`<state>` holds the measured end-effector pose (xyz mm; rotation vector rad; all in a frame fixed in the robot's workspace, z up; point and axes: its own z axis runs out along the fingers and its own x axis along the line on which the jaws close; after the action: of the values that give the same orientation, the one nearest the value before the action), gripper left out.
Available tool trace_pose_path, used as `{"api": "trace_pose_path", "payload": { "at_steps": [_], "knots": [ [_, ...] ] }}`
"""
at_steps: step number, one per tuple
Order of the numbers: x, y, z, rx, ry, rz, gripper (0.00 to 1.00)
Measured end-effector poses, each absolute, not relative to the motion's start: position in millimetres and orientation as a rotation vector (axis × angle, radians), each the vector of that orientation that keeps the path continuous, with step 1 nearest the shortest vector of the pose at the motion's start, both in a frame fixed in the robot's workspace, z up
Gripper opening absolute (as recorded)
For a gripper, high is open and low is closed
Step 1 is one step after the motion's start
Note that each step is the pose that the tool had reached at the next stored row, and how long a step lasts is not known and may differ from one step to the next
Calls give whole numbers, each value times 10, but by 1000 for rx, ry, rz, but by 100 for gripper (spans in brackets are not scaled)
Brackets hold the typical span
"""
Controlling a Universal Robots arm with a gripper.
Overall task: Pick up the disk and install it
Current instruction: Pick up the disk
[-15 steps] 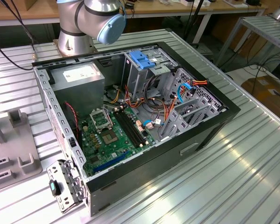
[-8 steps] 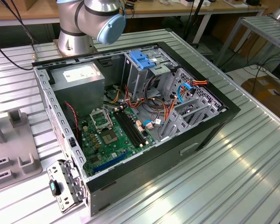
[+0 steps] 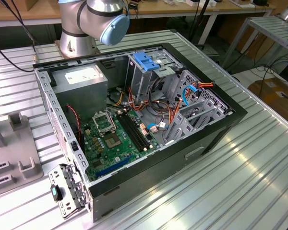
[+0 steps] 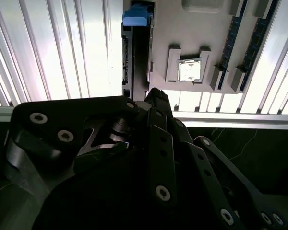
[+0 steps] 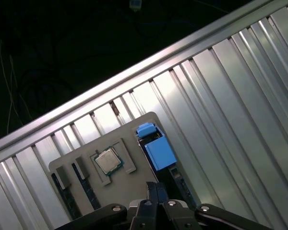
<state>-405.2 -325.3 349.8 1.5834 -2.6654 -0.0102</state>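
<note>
Gripper (image 5: 152, 187): black fingers closed tip to tip with nothing between them; in both wrist views the tips hang over one edge of the holder plate (image 5: 134, 125).
Disk (image 5: 157, 149): stands on edge in a long slot of the holder plate, its blue carrier frame showing at one end; close to the gripper tips but apart from them.
Holder plate: grey, lying flat on the ribbed metal table (image 5: 230, 105), near the table's rim.
Other parts on plate: processor chip (image 5: 108, 161) in a square recess beside the disk's slot; dark memory sticks (image 5: 85, 184) in slots further along.
Computer case (image 3: 221, 127): lies open on the table in the exterior view, with the green motherboard (image 3: 113, 139) exposed, a grey power-supply box (image 3: 81, 80) in one corner and a light-blue bracket (image 3: 146, 61) on top of the drive cage (image 3: 143, 81).
Arm (image 3: 93, 19): its base and a blue-capped joint stand beyond the case in the exterior view.
</note>
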Motion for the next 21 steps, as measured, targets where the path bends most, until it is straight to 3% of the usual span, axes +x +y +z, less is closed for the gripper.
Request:
{"api": "trace_pose_path", "payload": {
  "at_steps": [21],
  "knots": [
    [-4052, -3249, 3495, 1823, -2509, -3, 11]
  ]
}}
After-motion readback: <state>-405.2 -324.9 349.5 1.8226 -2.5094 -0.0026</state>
